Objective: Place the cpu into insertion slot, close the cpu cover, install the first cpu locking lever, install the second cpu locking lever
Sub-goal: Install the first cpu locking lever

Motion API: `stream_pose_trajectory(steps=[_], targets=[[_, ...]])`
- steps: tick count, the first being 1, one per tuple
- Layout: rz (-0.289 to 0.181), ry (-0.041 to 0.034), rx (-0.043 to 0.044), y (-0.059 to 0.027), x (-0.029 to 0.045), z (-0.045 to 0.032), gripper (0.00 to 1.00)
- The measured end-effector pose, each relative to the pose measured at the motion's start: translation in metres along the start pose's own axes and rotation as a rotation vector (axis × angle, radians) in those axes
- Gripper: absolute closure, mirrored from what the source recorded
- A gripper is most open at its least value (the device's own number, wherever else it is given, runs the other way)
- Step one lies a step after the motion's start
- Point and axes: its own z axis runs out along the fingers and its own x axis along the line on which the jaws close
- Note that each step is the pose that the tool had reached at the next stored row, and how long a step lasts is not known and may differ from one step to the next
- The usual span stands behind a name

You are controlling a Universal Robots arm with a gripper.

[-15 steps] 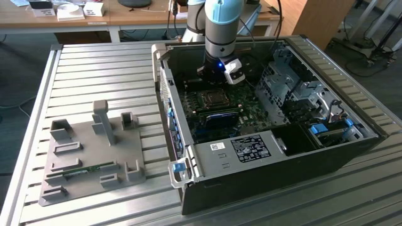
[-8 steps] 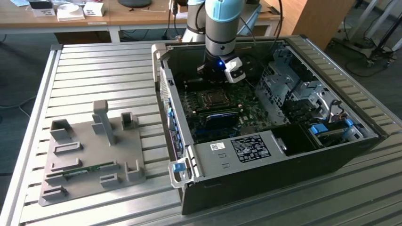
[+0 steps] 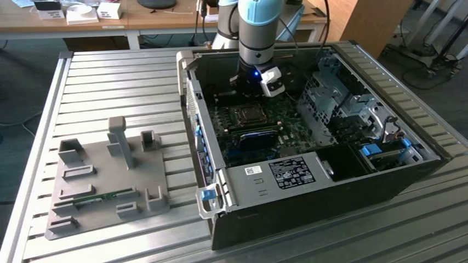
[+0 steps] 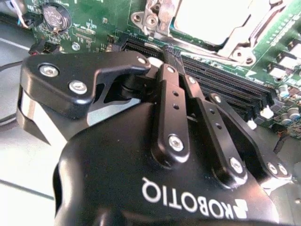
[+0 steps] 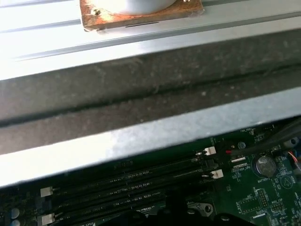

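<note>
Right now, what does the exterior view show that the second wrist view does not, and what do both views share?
Exterior view alone: the whole computer case, the grey fixture block on the slatted table, and desks behind. Second wrist view alone: the coin battery and the end effector close up, above the long black memory slots. Both: the green board and the socket with its silvery cpu cover.

The exterior view is evenly and softly lit, with faint shadows inside the case (image 3: pixel 314 137). In the second wrist view the cpu (image 4: pixel 214 16) is washed out by glare, and the gripper (image 4: pixel 171 54) body close to the lens is slightly blurred. In the first wrist view the tabletop (image 5: pixel 37 37) is overexposed, while the board (image 5: pixel 263 193) is left dim.
</note>
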Motion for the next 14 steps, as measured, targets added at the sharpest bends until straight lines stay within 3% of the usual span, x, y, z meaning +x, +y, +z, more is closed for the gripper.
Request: stream_pose_trajectory(steps=[4,14], targets=[[0.038,-0.0094,0.0051,0.0004,0.0001,0.0001,0.89],[0.056,-0.0133,0.0049,0.0028,0.0013,0.0005,0.89]])
